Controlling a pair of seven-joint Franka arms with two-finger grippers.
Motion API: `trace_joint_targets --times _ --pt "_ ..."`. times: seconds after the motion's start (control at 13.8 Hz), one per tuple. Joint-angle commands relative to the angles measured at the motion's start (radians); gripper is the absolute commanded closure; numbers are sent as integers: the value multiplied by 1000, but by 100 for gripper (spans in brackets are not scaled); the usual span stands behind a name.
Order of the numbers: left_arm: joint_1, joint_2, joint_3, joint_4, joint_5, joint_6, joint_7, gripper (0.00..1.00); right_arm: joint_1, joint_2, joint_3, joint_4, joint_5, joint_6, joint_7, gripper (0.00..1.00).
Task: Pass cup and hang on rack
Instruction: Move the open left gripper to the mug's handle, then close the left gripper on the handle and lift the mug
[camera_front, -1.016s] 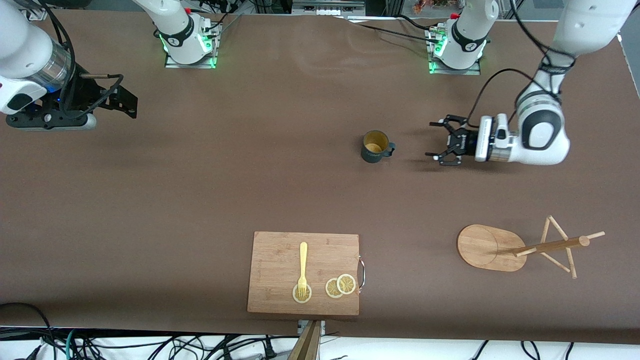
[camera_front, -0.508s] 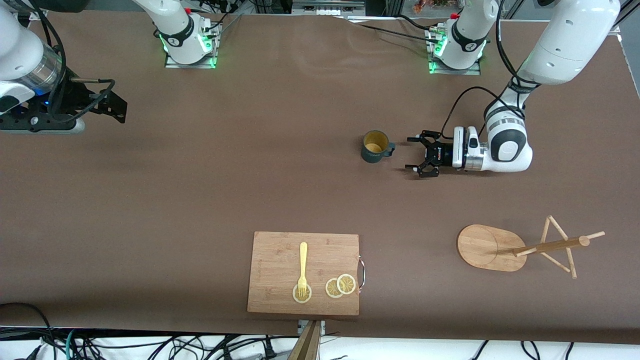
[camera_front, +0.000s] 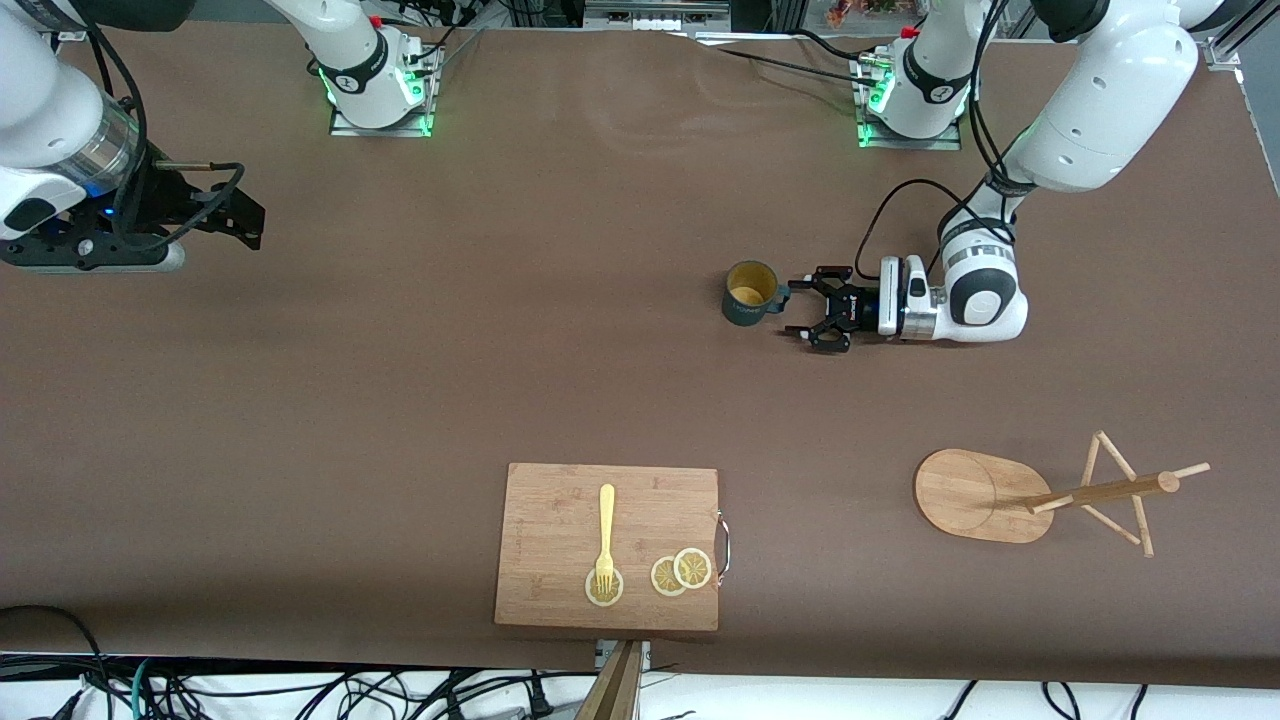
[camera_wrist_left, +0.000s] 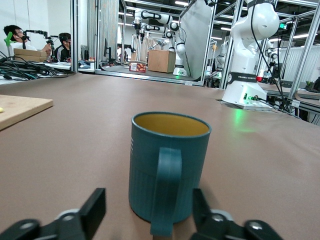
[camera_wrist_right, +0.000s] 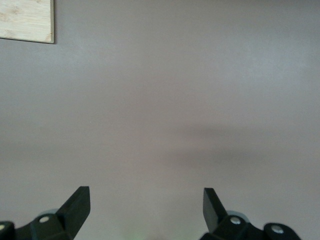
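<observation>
Right of frame centre, the left gripper gapes wide, level with the cup, whose handle points straight at it; the right gripper, also spread, waits at the upper left.

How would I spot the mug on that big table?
Find the bamboo cutting board at the table's near edge; farther from the camera, toward the left arm's end, stands the cup. It's dark teal, yellow-tan inside, its handle facing the left tool, open beside it.
</observation>
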Motion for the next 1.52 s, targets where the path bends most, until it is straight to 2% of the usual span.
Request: trace_joint_targets --times 0.0,0.15,0.51,0.87,1.09,1.23,1.45 --pt "-2 30 -3 -3 -55 1 162 88 -3 7 3 22 29 -3 7 0" --pt "-6 32 -12 -3 -58 0 160 90 -6 9 1 22 31 -3 7 0" --pt "-3 33 -17 -3 -58 -47 120 100 -6 9 1 22 31 -1 7 0" --pt "53 32 -17 21 -58 -256 -174 100 -7 9 0 22 31 -1 7 0" --pt "111 32 -17 90 -58 -411 -390 100 -7 9 0 22 31 3 7 0" --pt "135 33 -17 142 -59 -469 -484 100 -7 9 0 25 31 5 7 0" --pt "158 33 -17 153 -98 -570 -629 100 -7 9 0 22 31 5 7 0"
